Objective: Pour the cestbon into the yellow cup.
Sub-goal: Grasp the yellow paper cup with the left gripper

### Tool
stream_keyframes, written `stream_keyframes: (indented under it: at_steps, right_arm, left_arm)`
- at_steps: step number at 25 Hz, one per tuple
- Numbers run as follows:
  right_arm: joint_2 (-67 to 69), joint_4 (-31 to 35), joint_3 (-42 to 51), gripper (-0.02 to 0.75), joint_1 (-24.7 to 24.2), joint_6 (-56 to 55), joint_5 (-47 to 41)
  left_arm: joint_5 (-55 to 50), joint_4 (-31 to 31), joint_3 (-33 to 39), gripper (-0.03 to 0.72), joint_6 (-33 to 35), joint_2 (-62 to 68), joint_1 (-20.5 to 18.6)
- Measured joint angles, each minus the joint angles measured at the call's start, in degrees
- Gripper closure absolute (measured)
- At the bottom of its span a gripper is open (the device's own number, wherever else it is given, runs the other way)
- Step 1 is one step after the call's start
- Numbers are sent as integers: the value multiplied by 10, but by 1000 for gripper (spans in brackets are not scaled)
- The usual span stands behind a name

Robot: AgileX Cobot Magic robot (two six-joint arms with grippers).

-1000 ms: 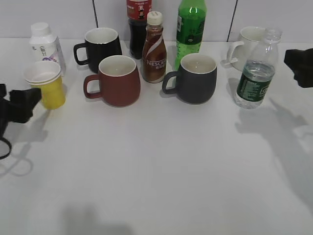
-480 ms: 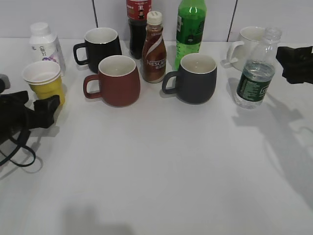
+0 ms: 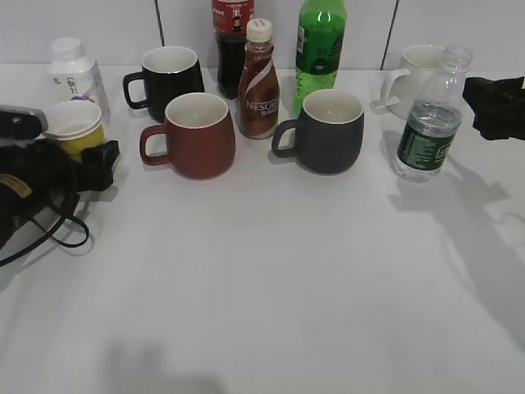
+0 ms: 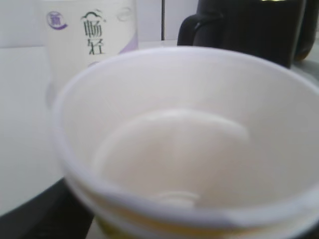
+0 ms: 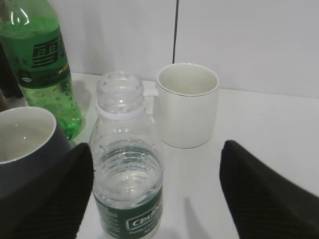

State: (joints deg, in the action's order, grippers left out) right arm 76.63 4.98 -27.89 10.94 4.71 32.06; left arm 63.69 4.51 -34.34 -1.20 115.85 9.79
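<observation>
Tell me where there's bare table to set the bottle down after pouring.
The whole near half of the table is bare, in front of the red mug and grey mug. Also free: the gap between the grey mug and the cestbon. The back row of mugs and bottles is crowded, as is the yellow cup corner.

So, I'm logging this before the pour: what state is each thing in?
Water bottle: upright, cap off, partly full.
Yellow cup: upright, empty, left gripper around it.
Right gripper: open, jaws just short of the water bottle, not touching.
Red mug, grey mug, white mug: upright, look empty.
Coffee bottle: upright, capped.
</observation>
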Motion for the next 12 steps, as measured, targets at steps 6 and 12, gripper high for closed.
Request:
stream_keyframes:
  at_steps: [6,12]
  right_arm:
    - [1,0,0,146,0,0,2]
    - [3,-4,0,146,0,0,11]
  left_arm:
    - [-1,0,-31,99,0,25,0]
    - [-9,0,-34,223,0,28,0]
